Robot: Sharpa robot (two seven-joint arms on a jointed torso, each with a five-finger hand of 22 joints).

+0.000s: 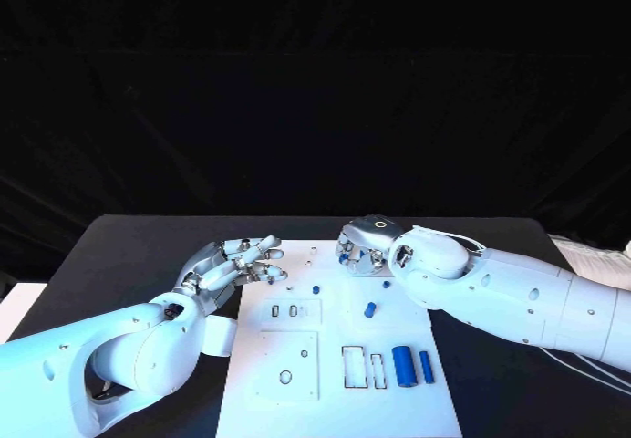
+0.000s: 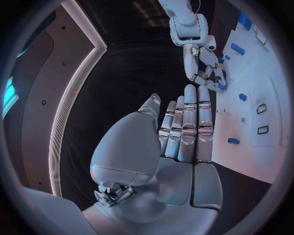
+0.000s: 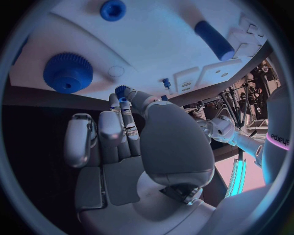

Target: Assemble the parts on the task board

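The white task board (image 1: 336, 412) lies in the middle of the table. My right hand (image 1: 369, 243) hovers over its far right corner, fingers curled down. It pinches a small blue gear (image 3: 120, 90) between thumb and fingertip, seen from the side as a blue gear (image 2: 219, 81). Close by on the board (image 3: 159, 49) sit a large blue gear (image 3: 67, 72), a blue knob (image 3: 112, 9) and a blue cylinder (image 3: 214, 39). My left hand (image 1: 238, 265) hangs at the board's far left edge, fingers stretched out, holding nothing.
Two blue cylinders (image 1: 411, 365) lie side by side near the board's right edge, beside empty rectangular slots (image 1: 362, 367). A small blue peg (image 1: 315, 289) and a short blue piece (image 1: 371, 310) stand mid-board. Black table (image 1: 145, 251) surrounds the board.
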